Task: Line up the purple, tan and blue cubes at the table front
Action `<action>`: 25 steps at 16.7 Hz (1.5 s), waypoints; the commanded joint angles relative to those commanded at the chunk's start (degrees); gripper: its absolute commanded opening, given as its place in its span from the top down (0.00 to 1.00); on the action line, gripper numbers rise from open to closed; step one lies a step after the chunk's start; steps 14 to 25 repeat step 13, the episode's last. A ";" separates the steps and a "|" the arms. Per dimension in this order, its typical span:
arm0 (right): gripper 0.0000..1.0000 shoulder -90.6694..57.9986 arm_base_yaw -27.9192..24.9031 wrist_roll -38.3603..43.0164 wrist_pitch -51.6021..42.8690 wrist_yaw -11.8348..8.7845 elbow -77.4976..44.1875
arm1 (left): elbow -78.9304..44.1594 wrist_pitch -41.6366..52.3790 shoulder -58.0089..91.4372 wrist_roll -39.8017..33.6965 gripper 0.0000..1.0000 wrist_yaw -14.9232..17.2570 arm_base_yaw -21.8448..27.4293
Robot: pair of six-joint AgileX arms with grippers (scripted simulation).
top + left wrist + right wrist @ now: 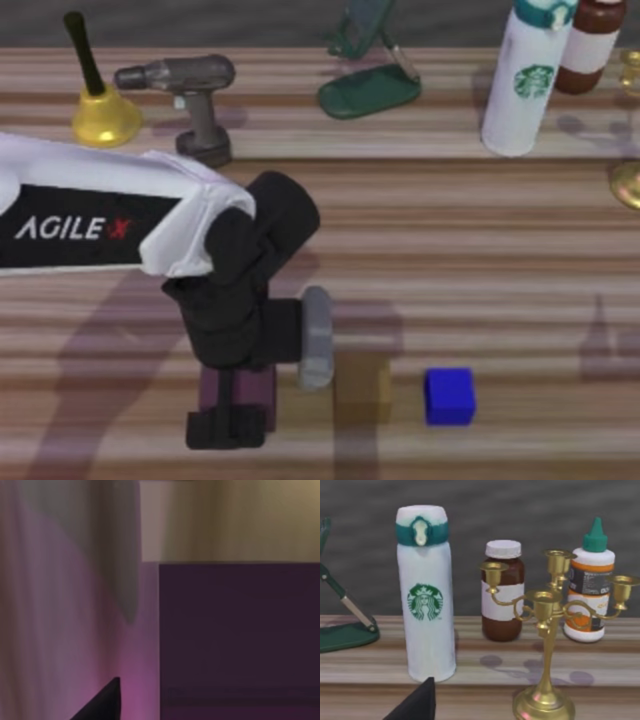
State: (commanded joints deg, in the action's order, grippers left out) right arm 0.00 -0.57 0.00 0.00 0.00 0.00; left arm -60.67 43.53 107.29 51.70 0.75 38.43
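Purple cube (262,392) sits near the table's front edge, mostly hidden under the left gripper (228,418); only slivers of its top show on either side of the black wrist. Faces run square to the table (480,280) grain, no long axis to speak of. In the left wrist view the cube (235,640) fills much of the frame, one edge straight and vertical, the tan cube (240,520) behind it.

Tan cube (362,388) lies just right of the gripper, in shadow, square to the grain. Blue cube (449,396) is further right, a small gap from the tan one. The three form a row parallel to the front edge.

Open wood right of the blue cube and behind the row; little room in front.

Left gripper is directly over the purple cube, dark fingers pointing down at the table. Whether the fingers clamp the cube or stand clear: cannot tell.

Right arm is out of the top view; its wrist camera faces a white flask (426,600), brown jar (502,597), gold candelabra (547,630) and glue bottle (590,590) at the back right.
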 joint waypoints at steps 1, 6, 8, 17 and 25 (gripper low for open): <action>0.00 0.00 0.00 0.00 0.00 0.00 0.00 | 0.00 0.00 0.00 0.00 0.00 0.00 0.00; 0.00 0.00 0.00 0.00 0.00 0.00 0.00 | -2.56 4.03 -1.59 0.23 0.00 0.01 -0.17; 0.00 0.00 0.00 0.00 0.00 0.00 0.00 | -4.99 8.37 -3.24 0.23 0.00 0.00 -0.47; 0.00 0.00 0.00 0.00 0.00 0.00 0.00 | -9.21 15.72 -6.56 -0.05 0.00 -0.03 -1.27; 0.00 0.00 0.00 0.00 0.00 0.00 0.00 | -9.21 15.72 -6.56 -0.05 0.00 -0.03 -1.27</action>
